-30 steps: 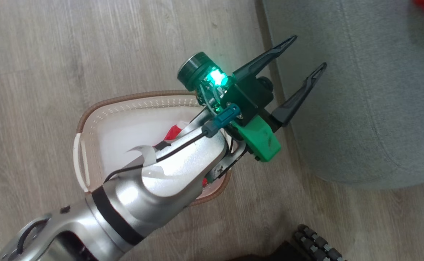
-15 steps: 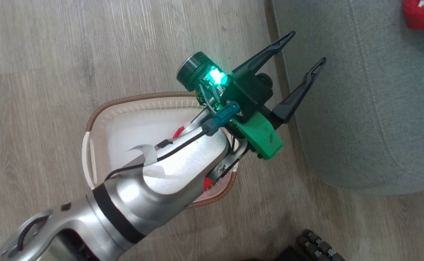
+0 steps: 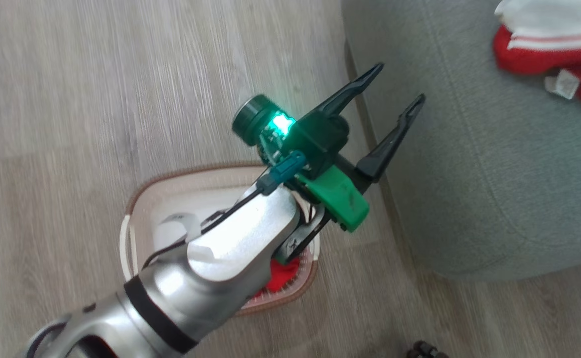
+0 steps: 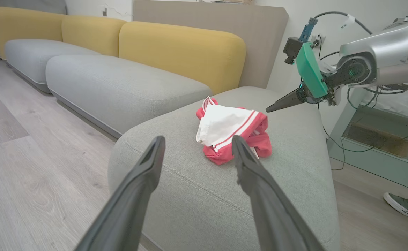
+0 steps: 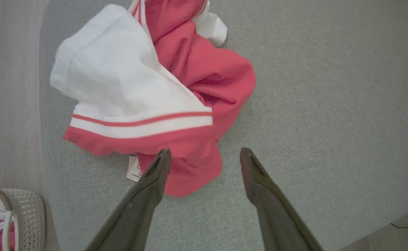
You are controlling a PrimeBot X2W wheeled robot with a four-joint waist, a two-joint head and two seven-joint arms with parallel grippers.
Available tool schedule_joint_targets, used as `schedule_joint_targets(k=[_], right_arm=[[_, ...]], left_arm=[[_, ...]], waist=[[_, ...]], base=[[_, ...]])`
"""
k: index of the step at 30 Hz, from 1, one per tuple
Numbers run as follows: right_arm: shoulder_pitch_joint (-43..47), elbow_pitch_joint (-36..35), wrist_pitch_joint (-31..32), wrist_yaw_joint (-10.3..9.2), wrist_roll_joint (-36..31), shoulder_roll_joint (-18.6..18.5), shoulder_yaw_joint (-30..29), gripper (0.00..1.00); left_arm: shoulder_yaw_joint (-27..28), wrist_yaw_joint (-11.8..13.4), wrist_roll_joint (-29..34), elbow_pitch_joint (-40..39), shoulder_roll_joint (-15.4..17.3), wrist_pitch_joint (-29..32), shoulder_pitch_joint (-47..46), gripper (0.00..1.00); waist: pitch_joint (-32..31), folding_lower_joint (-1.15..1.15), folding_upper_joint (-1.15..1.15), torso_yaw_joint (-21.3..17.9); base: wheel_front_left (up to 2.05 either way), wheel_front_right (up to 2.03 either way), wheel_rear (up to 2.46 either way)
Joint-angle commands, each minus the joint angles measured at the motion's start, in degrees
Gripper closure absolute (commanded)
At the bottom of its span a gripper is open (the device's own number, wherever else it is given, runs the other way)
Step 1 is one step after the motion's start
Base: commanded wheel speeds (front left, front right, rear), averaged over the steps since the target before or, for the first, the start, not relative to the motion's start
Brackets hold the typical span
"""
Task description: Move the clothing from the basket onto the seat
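Observation:
A red and white piece of clothing point(image 5: 162, 90) lies crumpled on the grey-green seat point(image 5: 329, 104), its label tag by the left finger. My right gripper point(image 5: 205, 150) hovers just above it, open, holding nothing. The same clothing point(image 3: 548, 54) shows on the seat point(image 3: 494, 174) in the head view and in the left wrist view point(image 4: 231, 134). My left gripper point(image 3: 400, 82) is open and empty above the floor, at the seat's edge, past the basket's far rim. More red clothing point(image 3: 283, 276) lies in the white basket point(image 3: 136, 204), mostly hidden by my left forearm. The basket point(image 5: 26, 216) stands on the floor beside the seat.
Wooden floor surrounds the basket. Further grey sofa seats point(image 4: 113, 83) with yellow backrests point(image 4: 183, 48) stretch away to the left. My right arm point(image 4: 364, 66) reaches over the seat from the right. A person's shoe point(image 4: 399, 205) rests on the floor near a low glass cabinet point(image 4: 381, 139).
The head camera has shifted, bringing more of the seat and the red and white garment into view. My right gripper has opened over that garment. The left gripper stays open.

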Motion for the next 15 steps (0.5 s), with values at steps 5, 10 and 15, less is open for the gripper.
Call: schedule_joint_targets(k=[5, 10, 15], right_arm=[[1.1, -3.3, -2.8, -0.02, 1.4, -2.9, 1.4, 0.0], [1.7, -8.1, -9.4, -0.02, 2.6, -3.7, 1.9, 0.0], [1.9, -14.5, -16.9, -0.02, 0.7, -4.9, 3.7, 0.0]], left_arm=[[4.0, -0.9, 0.8, -2.4, 0.4, -0.3, 2.6, 0.0], [6.3, -1.1, 1.1, -3.7, 1.8, -0.3, 5.6, 0.0], [8.4, -0.8, 1.0, -5.7, 5.1, -0.3, 9.8, 0.0]], waist=[[-5.6, 0.0, 0.0, -0.9], [-9.1, 0.0, 0.0, -0.3], [-13.1, 0.0, 0.0, 1.0]], base=[[0.0, 0.0, 0.0], [0.0, 0.0, 0.0], [0.0, 0.0, 0.0]])
